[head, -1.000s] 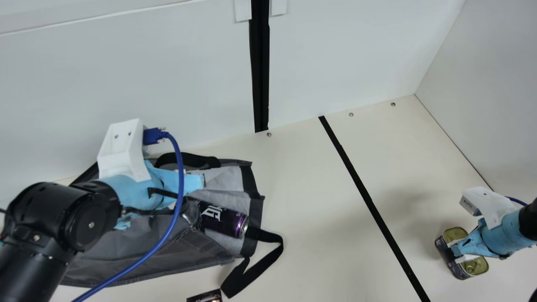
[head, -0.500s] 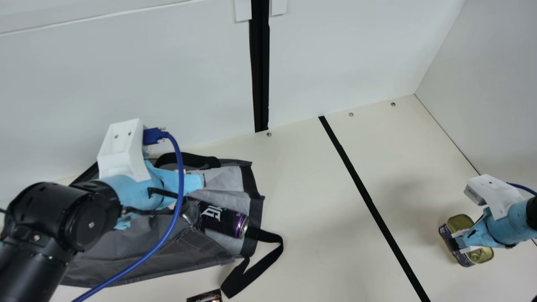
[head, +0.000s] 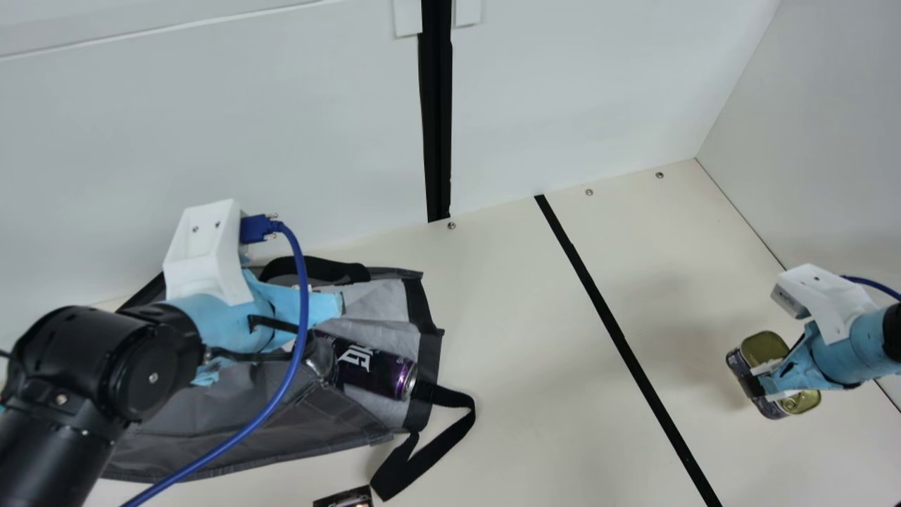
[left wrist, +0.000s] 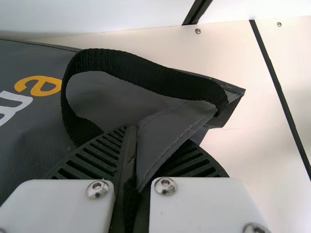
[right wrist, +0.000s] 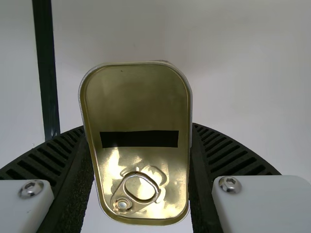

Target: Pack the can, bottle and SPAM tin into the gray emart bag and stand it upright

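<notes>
My left gripper [head: 327,307] is over the gray bag [head: 239,429], which lies flat with its opening toward the right. In the left wrist view my left gripper [left wrist: 133,141] is shut on a fold of the bag's rim [left wrist: 167,131], beside a black handle [left wrist: 131,70]. The purple-black can [head: 376,372] lies on its side in the bag's mouth. At the right, my right gripper [head: 766,384] grips the SPAM tin [head: 764,350] by its sides. My right gripper [right wrist: 138,133] has the golden lid of the tin [right wrist: 136,104] between its fingers in the right wrist view.
A loose black strap [head: 422,454] trails from the bag onto the table. A dark printed object [head: 345,498] is cut off by the near edge. Black tape [head: 619,338] crosses the cream table [head: 521,366] between the arms; white walls [head: 598,84] stand behind and at the right.
My right gripper and the SPAM tin have moved farther back toward the rear wall, lately also a little left. My left arm, the bag and the can have kept still.
</notes>
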Motion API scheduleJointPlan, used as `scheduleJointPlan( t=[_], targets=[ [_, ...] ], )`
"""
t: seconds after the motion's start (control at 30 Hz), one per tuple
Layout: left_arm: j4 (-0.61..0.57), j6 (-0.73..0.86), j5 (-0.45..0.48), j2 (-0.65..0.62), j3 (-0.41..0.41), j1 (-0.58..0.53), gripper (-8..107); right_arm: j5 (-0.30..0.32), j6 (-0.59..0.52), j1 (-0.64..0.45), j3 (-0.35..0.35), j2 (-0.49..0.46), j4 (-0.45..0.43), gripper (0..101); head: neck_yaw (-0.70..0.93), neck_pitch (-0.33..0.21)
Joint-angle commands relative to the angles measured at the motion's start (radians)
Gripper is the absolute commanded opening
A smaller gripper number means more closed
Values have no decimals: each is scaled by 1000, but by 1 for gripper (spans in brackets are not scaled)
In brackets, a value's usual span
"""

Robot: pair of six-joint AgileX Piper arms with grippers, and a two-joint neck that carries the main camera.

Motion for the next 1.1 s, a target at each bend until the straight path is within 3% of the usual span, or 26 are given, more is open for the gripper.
scheduleJointPlan(
  t=[0.0,0.57,1.07],
  targets=[
    [0,0,0,0,0,0,-8,8,2,11,-8,-2,5,0,-2,-24],
    [0,0,0,0,0,0,-8,52,47,161,-65,-26,12,0,-2,-24],
    [0,0,0,0,0,0,-8,59,138,365,-104,-31,-3,0,-2,-24]
  ],
)
